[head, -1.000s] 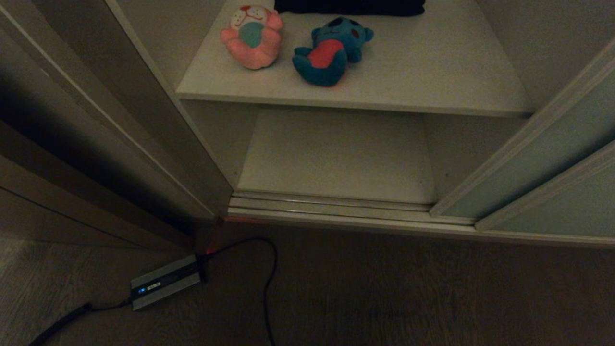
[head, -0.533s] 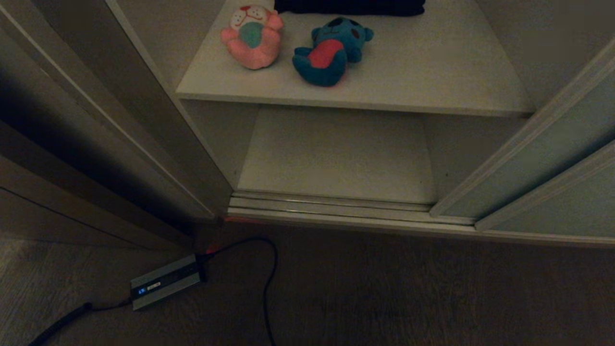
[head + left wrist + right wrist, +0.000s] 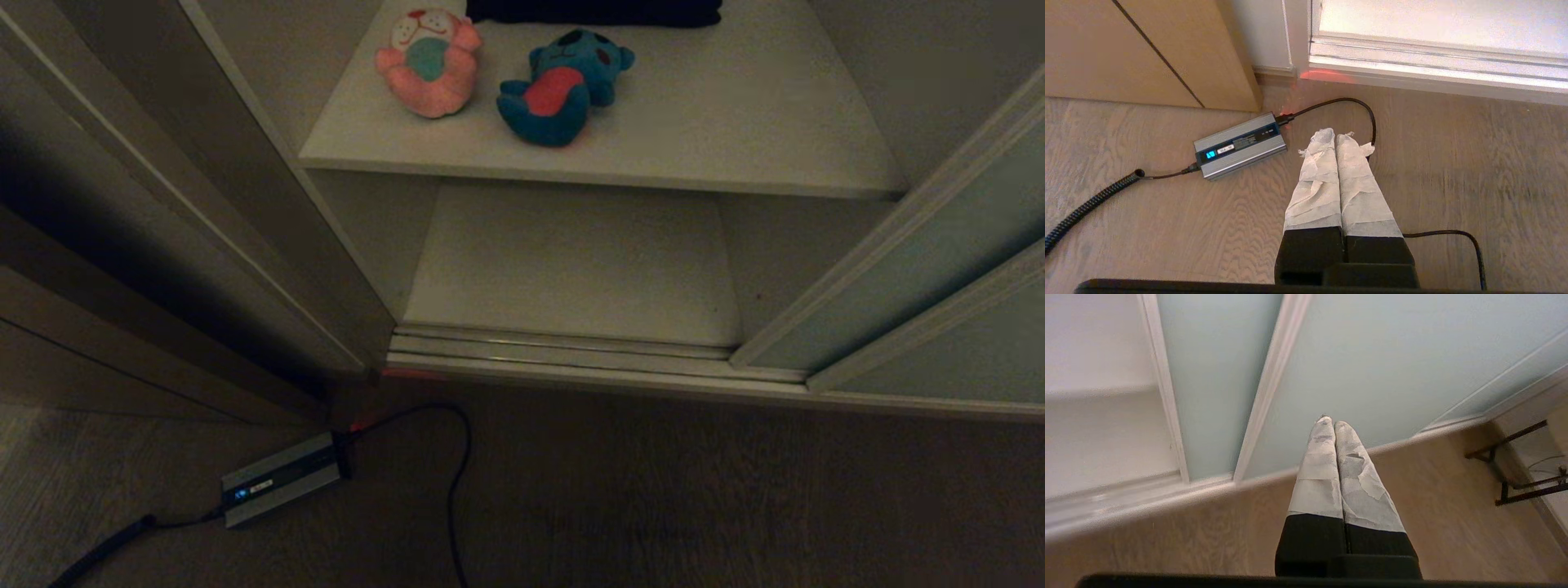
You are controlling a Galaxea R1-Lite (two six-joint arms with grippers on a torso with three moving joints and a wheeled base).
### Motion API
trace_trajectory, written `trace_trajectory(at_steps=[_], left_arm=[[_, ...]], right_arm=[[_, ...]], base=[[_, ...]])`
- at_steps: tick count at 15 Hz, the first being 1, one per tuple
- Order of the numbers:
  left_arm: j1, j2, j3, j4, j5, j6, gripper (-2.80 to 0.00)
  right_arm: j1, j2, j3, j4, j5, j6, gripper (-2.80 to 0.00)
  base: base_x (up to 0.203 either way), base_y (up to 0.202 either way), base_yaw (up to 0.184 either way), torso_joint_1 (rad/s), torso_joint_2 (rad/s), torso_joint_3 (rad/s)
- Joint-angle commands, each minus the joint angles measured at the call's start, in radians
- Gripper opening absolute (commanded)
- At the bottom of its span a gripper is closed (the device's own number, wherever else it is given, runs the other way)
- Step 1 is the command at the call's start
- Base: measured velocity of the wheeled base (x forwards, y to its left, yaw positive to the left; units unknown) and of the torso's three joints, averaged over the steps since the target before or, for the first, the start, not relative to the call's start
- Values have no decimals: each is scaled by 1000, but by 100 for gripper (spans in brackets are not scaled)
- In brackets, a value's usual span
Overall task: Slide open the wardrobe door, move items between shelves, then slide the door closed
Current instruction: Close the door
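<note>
The sliding wardrobe door [image 3: 914, 269] [image 3: 1372, 355] stands pushed to the right, leaving the cupboard open. On the upper shelf [image 3: 718, 139] lie a pink plush toy [image 3: 429, 64] and a teal plush toy [image 3: 563, 86] with a red belly, side by side. The lower shelf [image 3: 571, 261] is bare. Neither arm shows in the head view. My right gripper [image 3: 1331, 422] is shut and empty, pointing at the foot of the pale green door panels. My left gripper [image 3: 1336, 134] is shut and empty, hanging over the wood floor.
A dark folded cloth [image 3: 596, 11] lies at the back of the upper shelf. A grey power brick [image 3: 282, 478] [image 3: 1240, 145] with black cables lies on the floor left of the ribbed floor track [image 3: 563, 347]. A brown wood panel [image 3: 122, 245] stands at the left.
Nothing in the head view has moved; toys, door and shelves stay as they were.
</note>
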Motion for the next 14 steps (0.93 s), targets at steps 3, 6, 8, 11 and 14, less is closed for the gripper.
trace_trajectory(at_steps=[3,6,8,11,14], left_arm=[[0,2,0,0,0,0,-280],[0,2,0,0,0,0,-280],[0,2,0,0,0,0,-280],[0,2,0,0,0,0,-280],[0,2,0,0,0,0,-280]], right_arm=[[140,-18,-85,2,-264,-3,-280],[287,44,-164,1,-457,-13,-280],[377,112,-264,1,-561,-45,-280],[498,203,-381,14,-712,-75,-280],[528,213,-393,-21,-747,-119,-280]], base=[[0,0,0,0,0,0],[0,0,0,0,0,0],[0,0,0,0,0,0],[0,0,0,0,0,0],[0,0,0,0,0,0]])
